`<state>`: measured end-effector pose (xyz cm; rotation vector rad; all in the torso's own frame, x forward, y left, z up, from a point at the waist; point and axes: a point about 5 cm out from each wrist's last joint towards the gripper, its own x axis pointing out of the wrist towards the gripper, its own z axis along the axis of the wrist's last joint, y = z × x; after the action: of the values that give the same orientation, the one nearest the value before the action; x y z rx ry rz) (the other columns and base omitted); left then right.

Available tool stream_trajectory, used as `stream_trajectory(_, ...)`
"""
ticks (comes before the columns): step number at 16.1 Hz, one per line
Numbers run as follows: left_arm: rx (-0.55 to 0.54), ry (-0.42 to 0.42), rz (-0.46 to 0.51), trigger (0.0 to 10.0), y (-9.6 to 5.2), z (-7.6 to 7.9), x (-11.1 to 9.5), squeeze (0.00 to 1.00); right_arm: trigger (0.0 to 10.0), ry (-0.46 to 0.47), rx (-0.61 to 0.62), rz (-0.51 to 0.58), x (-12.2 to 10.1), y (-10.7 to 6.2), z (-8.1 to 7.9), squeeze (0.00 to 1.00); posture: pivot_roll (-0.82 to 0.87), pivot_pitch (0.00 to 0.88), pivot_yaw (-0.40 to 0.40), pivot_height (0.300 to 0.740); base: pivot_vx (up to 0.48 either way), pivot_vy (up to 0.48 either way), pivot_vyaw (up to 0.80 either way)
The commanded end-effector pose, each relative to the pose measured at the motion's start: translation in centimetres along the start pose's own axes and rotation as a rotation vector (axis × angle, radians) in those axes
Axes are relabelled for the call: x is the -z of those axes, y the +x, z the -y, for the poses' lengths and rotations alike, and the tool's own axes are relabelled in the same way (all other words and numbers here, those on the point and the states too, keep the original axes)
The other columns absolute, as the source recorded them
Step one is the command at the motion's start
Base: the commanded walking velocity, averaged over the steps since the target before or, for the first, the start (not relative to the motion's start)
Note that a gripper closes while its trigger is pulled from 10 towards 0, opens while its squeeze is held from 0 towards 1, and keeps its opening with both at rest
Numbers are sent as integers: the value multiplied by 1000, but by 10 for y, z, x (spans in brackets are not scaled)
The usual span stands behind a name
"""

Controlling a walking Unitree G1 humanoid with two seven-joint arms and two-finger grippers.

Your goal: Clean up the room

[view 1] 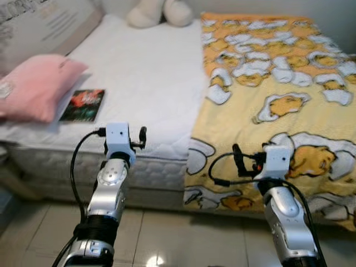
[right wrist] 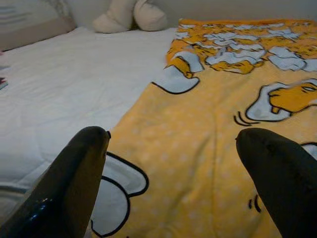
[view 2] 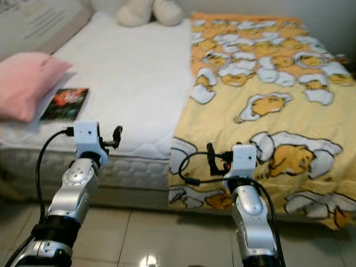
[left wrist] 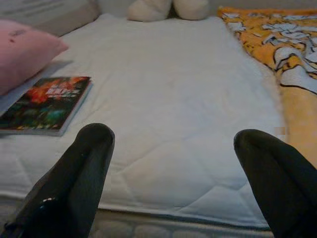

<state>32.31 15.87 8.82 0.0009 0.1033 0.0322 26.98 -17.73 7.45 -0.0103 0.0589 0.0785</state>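
From my head view, a book (view 1: 82, 105) lies near the bed's (view 1: 150, 83) left edge beside a pink pillow (view 1: 34, 84); the yellow blanket (view 1: 278, 100) covers the right half, and something plush, I think, (view 1: 158, 12) sits at the far edge. On my left wrist, my left gripper (left wrist: 171, 163) is spread wide over the mattress's front edge. On my right wrist, my right gripper (right wrist: 171, 163) is spread too, over the blanket.

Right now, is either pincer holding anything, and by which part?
Nothing is held. The left pincer is open over the white mattress; the right pincer is open over the yellow blanket.

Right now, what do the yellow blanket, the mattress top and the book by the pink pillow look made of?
Yellow blanket: soft fleece-like fabric, matte, draping over the bed edge. Mattress top: white quilted textile with stitched seams. Book: paper with a glossy printed cover, judging by its sheen; that is less certain.
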Motion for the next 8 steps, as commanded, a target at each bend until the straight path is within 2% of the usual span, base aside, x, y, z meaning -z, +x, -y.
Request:
stream_trajectory(1, -3, 16, 7, 10000, 1, -4, -1, 0, 10000, -8, -13, 27, -6, 1, -2, 0, -128, 0, 30, 740, 480, 0, 0)
stream_trajectory(8, 78, 32, 64, 10000, 1, 10, -10, 0, 10000, -4, -21, 52, -8, 2, -7, 0, -133, 0, 39, 740, 480, 0, 0)
